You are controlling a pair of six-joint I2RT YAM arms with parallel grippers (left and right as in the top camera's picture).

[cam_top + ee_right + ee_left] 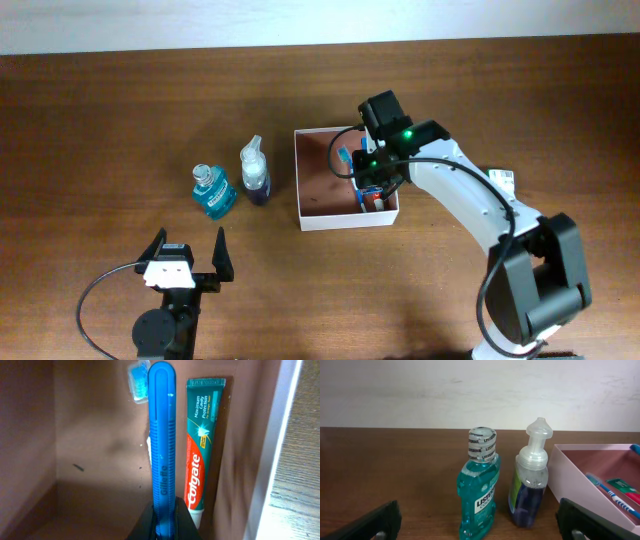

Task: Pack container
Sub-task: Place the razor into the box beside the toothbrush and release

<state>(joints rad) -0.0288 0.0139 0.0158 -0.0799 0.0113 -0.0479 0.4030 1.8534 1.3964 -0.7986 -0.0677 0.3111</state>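
The container (302, 190) is a shallow white-walled box with a reddish-brown floor, at the table's middle right. My right gripper (372, 178) reaches into its right side. In the right wrist view this gripper (164, 510) is shut on the handle of a blue Gillette razor (162, 435), which points away over the container floor (95, 435). A Colgate toothpaste tube (200, 450) lies flat beside the razor, along the right wall. My left gripper (190, 245) stands open near the front left edge, with nothing between its fingers (375, 522).
A teal mouthwash bottle (212, 192) and a clear pump bottle of purple liquid (256, 175) stand upright left of the container, just ahead of the left gripper. In the left wrist view, the mouthwash (480, 485), pump bottle (530, 480), container wall (570, 475) and a toothbrush (605, 491) inside show.
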